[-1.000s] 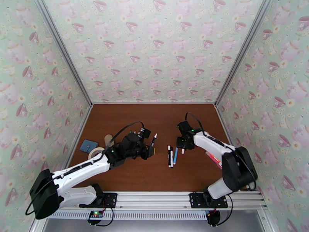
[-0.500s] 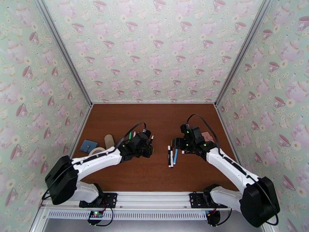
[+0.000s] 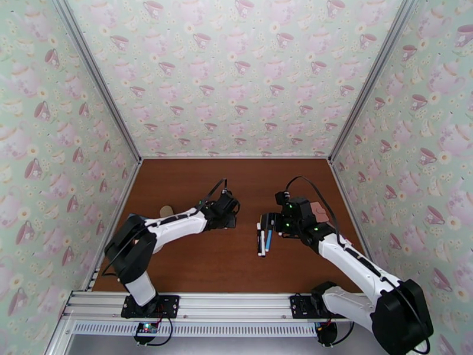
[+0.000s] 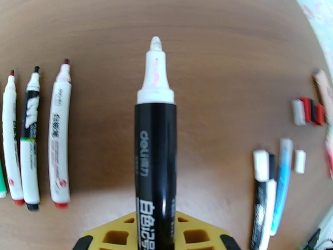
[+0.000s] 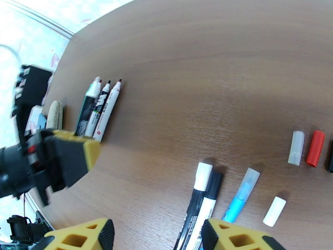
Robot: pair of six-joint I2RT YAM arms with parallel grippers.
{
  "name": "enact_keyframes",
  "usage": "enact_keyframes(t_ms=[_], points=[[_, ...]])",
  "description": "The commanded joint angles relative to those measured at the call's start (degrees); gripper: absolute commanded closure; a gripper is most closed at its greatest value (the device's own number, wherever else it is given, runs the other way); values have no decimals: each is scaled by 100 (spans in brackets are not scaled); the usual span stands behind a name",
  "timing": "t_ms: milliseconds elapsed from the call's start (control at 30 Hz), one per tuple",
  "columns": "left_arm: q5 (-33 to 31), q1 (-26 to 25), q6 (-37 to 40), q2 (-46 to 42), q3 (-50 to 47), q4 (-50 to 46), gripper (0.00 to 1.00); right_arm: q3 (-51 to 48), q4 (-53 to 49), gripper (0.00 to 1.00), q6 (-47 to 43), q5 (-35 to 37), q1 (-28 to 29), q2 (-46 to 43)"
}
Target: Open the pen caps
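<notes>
Holding anything on the left? my colleague asks. From the top view I can't tell.

Yes, I answer. My left wrist view shows the left gripper clamped on a black pen. Its cap is off and its white tip points out over the table. Three uncapped pens lie side by side to its left.

And the right?

In the right wrist view the right gripper has its fingers spread with nothing in them. It hovers above two capped pens and a blue pen. A loose white cap lies just beside the blue one, and a clear cap and a red cap lie together further off. From above, the caps are too small for me to pick out, but I do get both arms whole.

What changed in the last second?

My left gripper has carried the pen further back. The right gripper has moved closer over the capped pens, and its elbow has swung nearer me.
</notes>
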Motion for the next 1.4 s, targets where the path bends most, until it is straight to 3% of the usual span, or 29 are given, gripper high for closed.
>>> enact_keyframes(t_ms=[0,300,667,1067,1367], points=[[-241,71,37,302,245,-237,96,45,96,39,95,-103,-15,35],[-338,297,165,879,569,-372,87,127,52,38,101,-126,-5,215],[-377,372,258,1071,708,-462,65,65,126,38,69,-92,57,364],[-560,230,92,310,566,-761,61,-49,115,37,114,-57,119,265],[272,-444,-1112,-352,-33,-500,63,-249,-96,37,236,166,123,-127]])
